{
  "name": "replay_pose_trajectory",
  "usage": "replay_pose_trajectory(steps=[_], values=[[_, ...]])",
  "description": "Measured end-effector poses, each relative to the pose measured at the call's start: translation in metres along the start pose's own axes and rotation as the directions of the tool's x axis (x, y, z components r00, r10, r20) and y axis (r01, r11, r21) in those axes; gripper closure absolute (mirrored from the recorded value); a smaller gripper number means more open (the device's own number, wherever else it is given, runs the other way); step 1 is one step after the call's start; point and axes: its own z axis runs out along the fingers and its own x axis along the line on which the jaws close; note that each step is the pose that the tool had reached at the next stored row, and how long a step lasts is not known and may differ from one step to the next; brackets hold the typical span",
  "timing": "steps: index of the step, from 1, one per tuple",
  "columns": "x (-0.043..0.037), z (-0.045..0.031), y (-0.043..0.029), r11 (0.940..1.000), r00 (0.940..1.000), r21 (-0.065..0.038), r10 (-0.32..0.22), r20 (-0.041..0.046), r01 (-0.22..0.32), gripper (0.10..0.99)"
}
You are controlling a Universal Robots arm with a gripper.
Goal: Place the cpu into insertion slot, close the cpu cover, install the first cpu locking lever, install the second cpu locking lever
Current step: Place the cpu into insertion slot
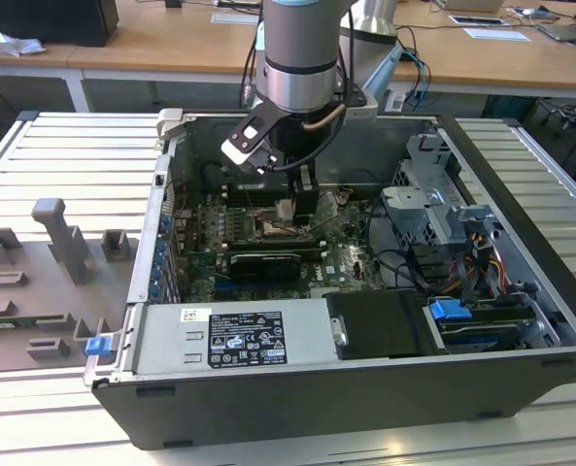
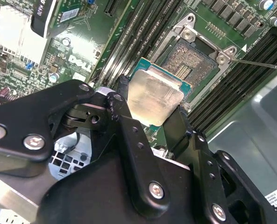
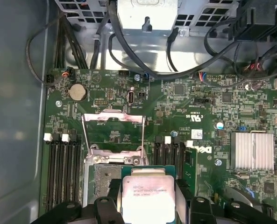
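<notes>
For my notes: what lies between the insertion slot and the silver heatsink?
Black memory slots, between insertion slot and heatsink in the first wrist view.

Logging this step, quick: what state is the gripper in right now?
Gripper: closed, holding the cpu by its edges, close to the open slot.

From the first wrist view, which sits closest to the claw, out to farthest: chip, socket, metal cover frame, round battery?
1. cpu, held in the gripper.
2. insertion slot, right by the chip.
3. cpu cover, hinged open beyond.
4. coin battery, past the cover, farthest.
</notes>
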Motion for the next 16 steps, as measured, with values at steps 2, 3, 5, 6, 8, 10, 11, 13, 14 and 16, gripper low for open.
replay_pose_trajectory(steps=[2, 3, 5, 6, 8, 10, 11, 13, 14, 16], values=[[0.0019, 0.0023, -0.0004, 1.0, 1.0, 0.0, 0.001, 0.0004, -0.001, 0.545], [0.0032, 0.0034, -0.0006, 1.0, 1.0, 0.0, 0.002, 0.0003, -0.002, 0.545], [0.0049, 0.0047, -0.0008, 1.0, 1.0, 0.0, 0.002, 0.0003, -0.002, 0.545], [0.0059, 0.005, -0.0008, 1.0, 1.0, 0.0, 0.002, 0.0004, -0.002, 0.545], [0.0068, 0.0053, -0.0008, 1.0, 1.0, 0.0, 0.002, 0.0003, -0.002, 0.545], [0.0081, 0.0059, -0.0008, 1.0, 1.0, 0.0, 0.002, 0.0003, -0.002, 0.545], [0.0086, 0.0062, -0.0008, 1.0, 1.0, 0.0, 0.002, 0.0002, -0.002, 0.545], [0.0095, 0.0067, -0.0008, 1.0, 1.0, 0.0, 0.002, 0.0003, -0.002, 0.545], [0.0104, 0.0071, -0.0009, 1.0, 1.0, 0.0, 0.003, 0.0004, -0.003, 0.545], [0.0154, 0.0095, -0.001, 1.0, 1.0, 0.0, 0.003, 0.0004, -0.003, 0.545]])
